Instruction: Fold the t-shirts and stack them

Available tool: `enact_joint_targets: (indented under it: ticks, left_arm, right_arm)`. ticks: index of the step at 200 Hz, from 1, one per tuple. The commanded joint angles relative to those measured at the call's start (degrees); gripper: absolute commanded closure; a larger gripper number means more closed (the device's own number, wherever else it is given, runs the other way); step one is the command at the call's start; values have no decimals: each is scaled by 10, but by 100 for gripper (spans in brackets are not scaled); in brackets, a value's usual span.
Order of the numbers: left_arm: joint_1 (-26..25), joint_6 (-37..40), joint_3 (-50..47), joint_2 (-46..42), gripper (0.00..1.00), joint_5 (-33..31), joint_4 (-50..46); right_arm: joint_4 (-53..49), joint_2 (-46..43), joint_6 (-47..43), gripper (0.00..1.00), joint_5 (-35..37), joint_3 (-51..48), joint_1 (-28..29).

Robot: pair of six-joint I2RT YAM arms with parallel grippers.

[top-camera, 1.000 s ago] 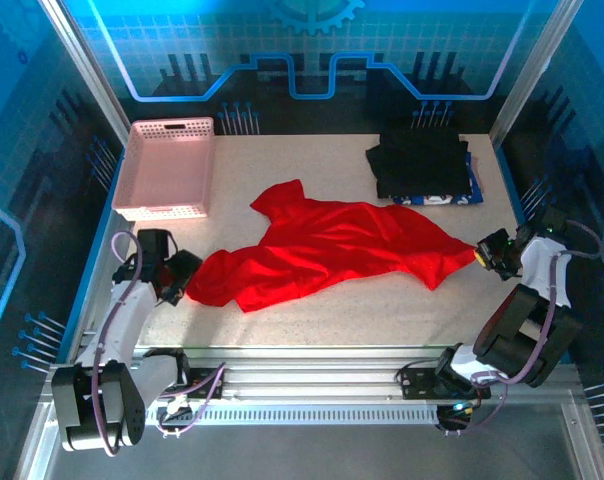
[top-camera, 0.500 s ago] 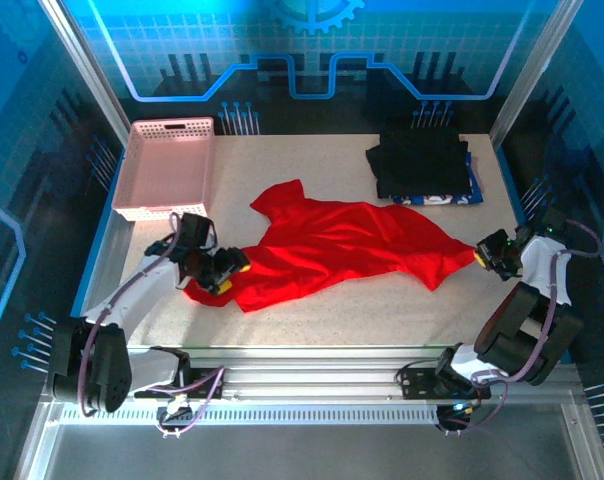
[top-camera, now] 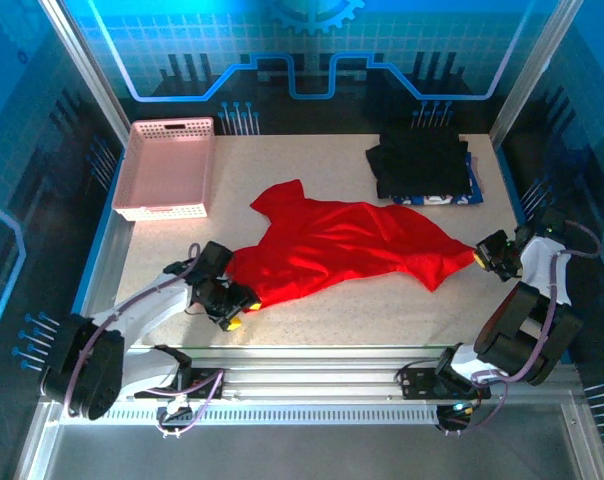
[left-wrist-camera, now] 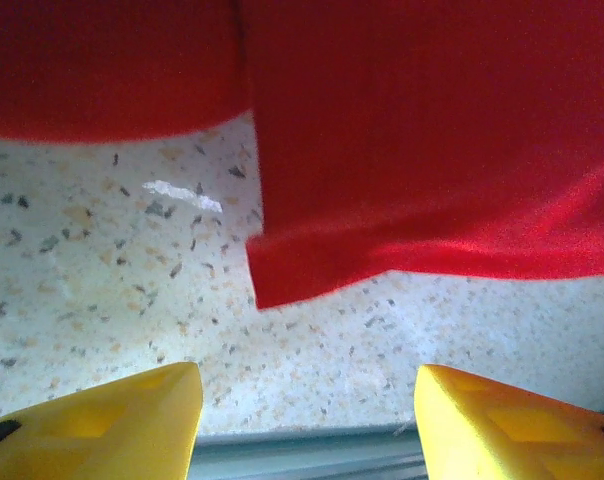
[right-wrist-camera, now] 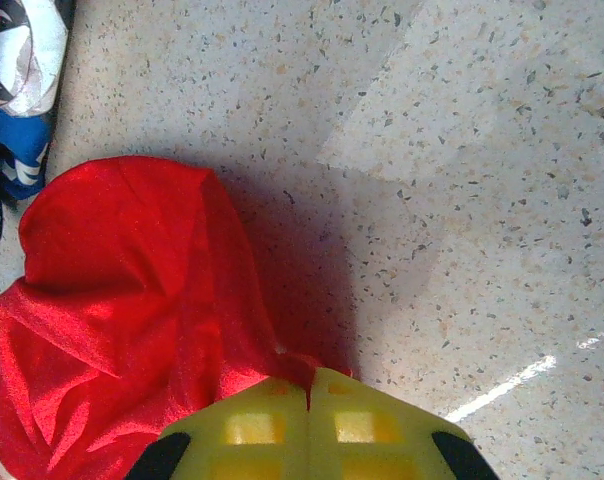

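Desk (top-camera: 312, 160), top view: speckled; red t-shirt (top-camera: 332, 250) crumpled mid-frame, dark folded shirts (top-camera: 422, 165) upper right.
Left wrist: left end effector (left-wrist-camera: 307, 385) fingers apart, red t-shirt hem just beyond.
Right wrist: right end effector (right-wrist-camera: 310, 385) fingers together, clamped on red t-shirt.

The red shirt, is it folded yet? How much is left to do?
Not yet. Done: the dark folded shirts sit stacked at the far right. In hand: the red t-shirt lies rumpled; the right gripper pinches its right corner, and the left gripper, jaws apart, sits at its left corner. To do: fold it and put it on the stack.
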Motion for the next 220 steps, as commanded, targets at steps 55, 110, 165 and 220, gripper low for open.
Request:
enact_joint_targets:
  ticks: [55, 110, 165, 220]
  left_arm:
    - [-17, -71, -4, 109, 59, -28, 189]
    - [24, 38, 128, 62, 97, -76, 35]
    - [91, 126, 221, -2, 100, -56, -72]
    - [107, 132, 235, -25, 100, -10, -82]
  right_arm:
    - [0, -12, -9, 100, -12, -27, -3]
    - [-11, -19, -13, 100, -15, -12, -5]
    - [-14, -13, -13, 100, -24, 0, -5]
    - [-19, -7, -16, 100, -20, 10, -8]
